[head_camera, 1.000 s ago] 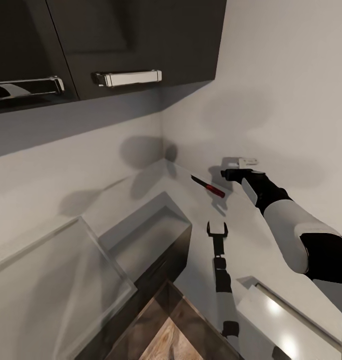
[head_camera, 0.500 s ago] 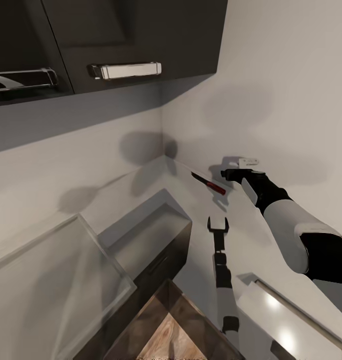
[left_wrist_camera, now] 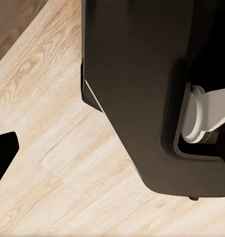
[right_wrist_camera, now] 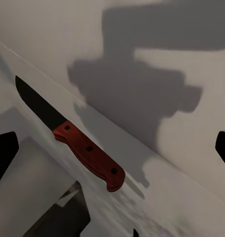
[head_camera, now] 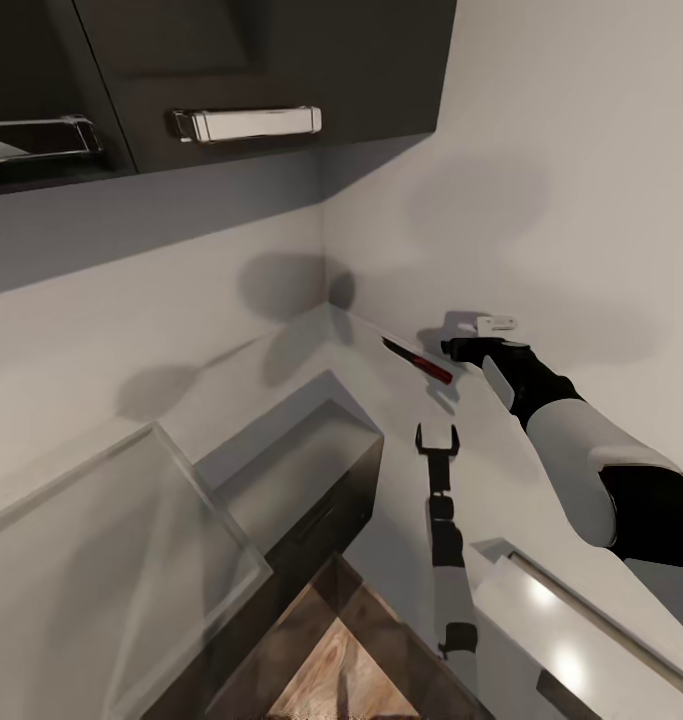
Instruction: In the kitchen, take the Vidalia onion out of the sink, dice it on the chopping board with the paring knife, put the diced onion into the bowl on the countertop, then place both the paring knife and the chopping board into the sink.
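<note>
My right gripper [head_camera: 459, 347] hangs open beside the paring knife [head_camera: 417, 362] on the countertop [head_camera: 381, 395]; my right wrist reveals its three rivets. My left gripper [head_camera: 436, 437] is spread, empty.

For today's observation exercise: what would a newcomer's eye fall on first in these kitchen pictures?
First, the small paring knife with a dark pointed blade and red riveted handle, lying flat on the grey countertop near the wall corner. Next, the right gripper, open, beside its handle end. The left gripper hangs open nearer the robot.
</note>
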Tool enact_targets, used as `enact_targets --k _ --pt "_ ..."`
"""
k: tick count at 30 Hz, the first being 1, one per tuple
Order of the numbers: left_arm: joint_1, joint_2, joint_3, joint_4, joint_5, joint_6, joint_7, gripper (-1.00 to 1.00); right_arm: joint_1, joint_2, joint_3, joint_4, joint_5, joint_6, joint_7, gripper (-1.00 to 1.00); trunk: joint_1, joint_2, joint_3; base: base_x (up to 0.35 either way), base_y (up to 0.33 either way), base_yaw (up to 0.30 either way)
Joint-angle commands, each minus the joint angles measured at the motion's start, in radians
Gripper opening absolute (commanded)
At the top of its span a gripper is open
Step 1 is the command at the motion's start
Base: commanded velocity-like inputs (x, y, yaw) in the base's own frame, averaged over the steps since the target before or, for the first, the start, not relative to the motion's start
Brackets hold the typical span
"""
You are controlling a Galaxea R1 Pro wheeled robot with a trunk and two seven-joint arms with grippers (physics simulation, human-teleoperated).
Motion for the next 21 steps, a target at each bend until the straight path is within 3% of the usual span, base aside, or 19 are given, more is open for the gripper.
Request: enact_targets --k 1,21 --pt "0.000 0.001 -0.006 -0.002 0.010 -0.001 -0.001 1.00 0.000 -0.001 0.003 -0.002 -0.002 0.006 0.002 1.00 0.001 -0.002 -0.003 0.000 0.000 0.000" --pt "0.000 0.001 -0.006 -0.001 0.010 -0.001 -0.001 1.00 0.000 -0.001 0.003 -0.003 -0.003 0.006 0.002 1.00 0.001 -0.002 -0.035 0.000 0.000 0.000"
